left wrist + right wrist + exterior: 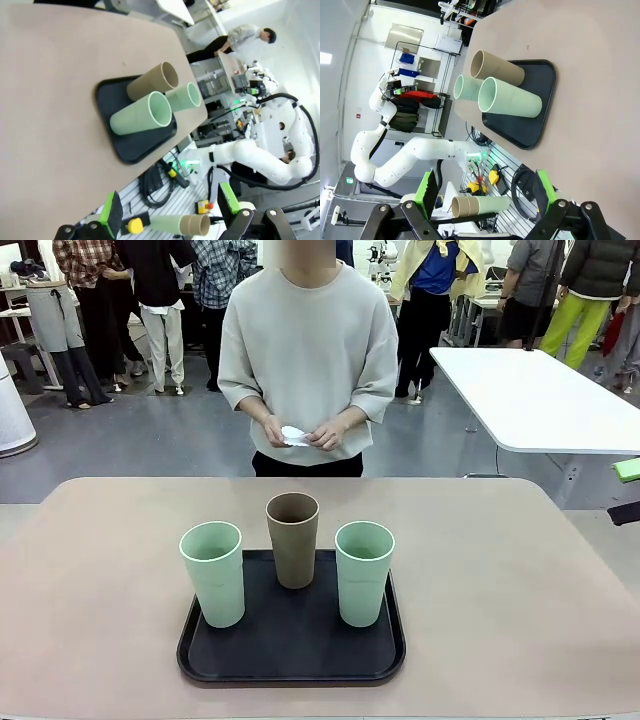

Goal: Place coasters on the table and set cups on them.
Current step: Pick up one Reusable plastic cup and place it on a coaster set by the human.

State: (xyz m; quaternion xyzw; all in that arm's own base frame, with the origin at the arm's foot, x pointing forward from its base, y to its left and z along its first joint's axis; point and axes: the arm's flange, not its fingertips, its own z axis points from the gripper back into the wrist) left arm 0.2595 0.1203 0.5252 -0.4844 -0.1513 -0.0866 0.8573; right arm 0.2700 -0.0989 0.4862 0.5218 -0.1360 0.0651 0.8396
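Note:
Three cups stand upright on a black tray (290, 665) on the table (100, 570): a pale green cup (213, 573) at left, a brown cup (293, 539) behind the middle, and another pale green cup (363, 572) at right. At the far side a person holds small white coasters (293, 435) in both hands at waist height. In the left wrist view my left gripper (170, 210) is open and holds nothing, off the table's edge, with the tray (132, 147) and cups (140, 115) ahead. My right gripper (486, 195) is also open, off the table, facing the cups (510, 100).
A white table (540, 400) stands at the back right, and people stand farther off. Below the table's edge lies a spare stack of brown and green cups (480, 204), with cables and the arms' bases around it. Bare tabletop lies all around the tray.

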